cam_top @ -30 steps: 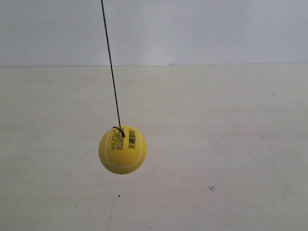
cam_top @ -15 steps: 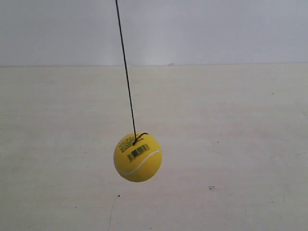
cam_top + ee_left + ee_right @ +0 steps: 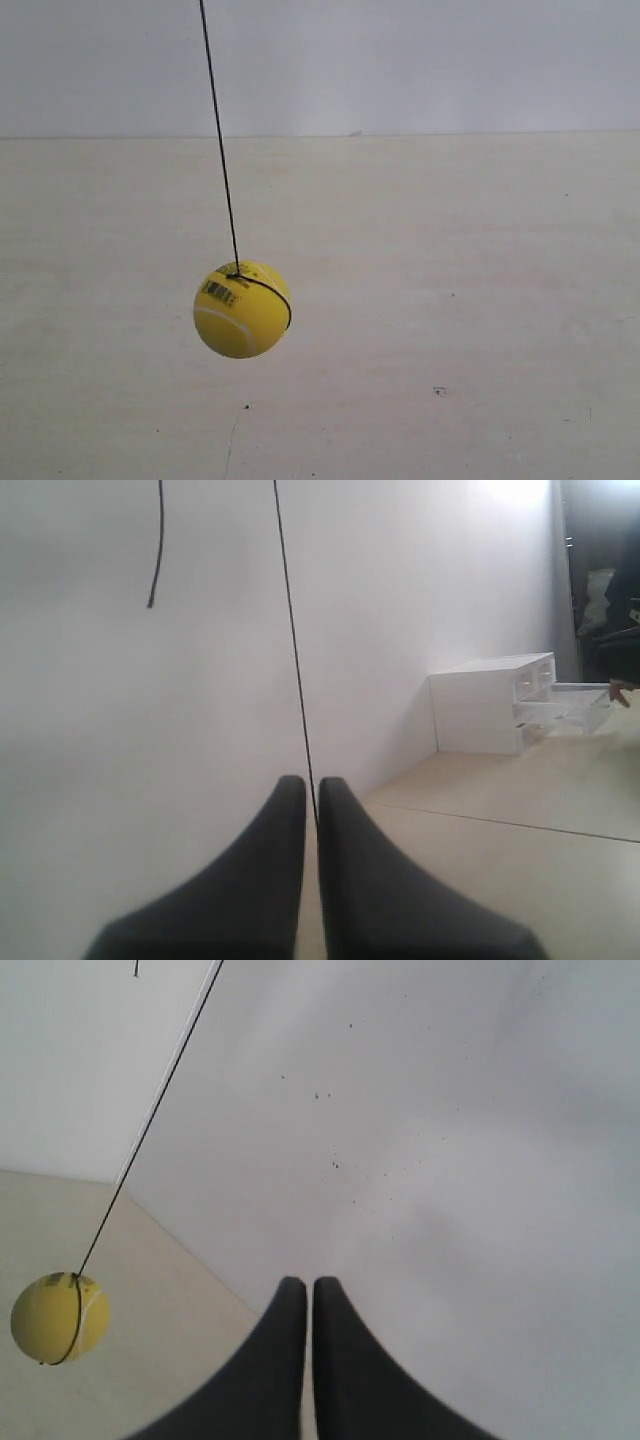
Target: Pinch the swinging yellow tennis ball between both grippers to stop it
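The yellow tennis ball [image 3: 242, 309] hangs on a thin black string [image 3: 219, 140] above the pale table, left of the middle of the exterior view; its barcode label faces up and left. Neither arm shows in the exterior view. In the right wrist view the ball [image 3: 59, 1318] hangs well off to one side of my right gripper [image 3: 304, 1284], whose black jaws are shut with nothing between them. My left gripper [image 3: 309, 784] is also shut and empty; the string [image 3: 292, 640] runs down behind its tips, and the ball is hidden in that view.
A pale table [image 3: 450, 300] meets a white wall [image 3: 400, 60] behind the ball. A white drawer box [image 3: 495, 710] with a clear drawer pulled out stands against the wall in the left wrist view. A short loose string end [image 3: 157, 550] hangs near the wall.
The ball swung right and lower half a second ago, and is now back left of where it hung a second ago. It has turned, so the barcode now faces up-left.
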Robot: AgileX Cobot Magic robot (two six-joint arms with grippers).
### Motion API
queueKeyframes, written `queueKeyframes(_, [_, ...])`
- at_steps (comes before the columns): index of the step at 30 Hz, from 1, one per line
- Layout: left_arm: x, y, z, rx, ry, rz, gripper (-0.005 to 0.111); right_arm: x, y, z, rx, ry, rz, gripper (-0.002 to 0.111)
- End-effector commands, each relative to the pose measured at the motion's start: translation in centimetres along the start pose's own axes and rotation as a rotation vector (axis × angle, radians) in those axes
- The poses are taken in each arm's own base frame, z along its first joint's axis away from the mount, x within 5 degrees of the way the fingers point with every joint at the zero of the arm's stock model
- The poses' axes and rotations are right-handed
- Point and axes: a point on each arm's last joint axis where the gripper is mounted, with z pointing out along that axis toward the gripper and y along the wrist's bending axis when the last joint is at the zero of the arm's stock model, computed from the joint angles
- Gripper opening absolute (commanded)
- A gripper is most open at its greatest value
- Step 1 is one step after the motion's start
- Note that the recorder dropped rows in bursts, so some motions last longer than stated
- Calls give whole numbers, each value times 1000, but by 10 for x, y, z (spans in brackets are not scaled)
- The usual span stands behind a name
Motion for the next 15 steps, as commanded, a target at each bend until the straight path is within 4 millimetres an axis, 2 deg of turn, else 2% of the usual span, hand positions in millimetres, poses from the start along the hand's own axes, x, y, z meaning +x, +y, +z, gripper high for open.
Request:
queueKeyframes(1, [1,-1,-1,9,-5,-14,5,1,0,-1,10,-5,2,0])
queueKeyframes(3, [-2,0,-2,-11,-84,-100,5,1,0,-1,10,-5,2,0])
queueKeyframes(6, [-1,9,-7,-119,-181,-130,5,1,0,-1,10,-5,2,0])
queueKeyframes(11, [26,14,-24,-260,-313,-125,5,1,0,-1,9,-6,4,0])
queueKeyframes(15, [49,23,-31,-410,-265,-162,5,1,0,-1,9,-6,4,0])
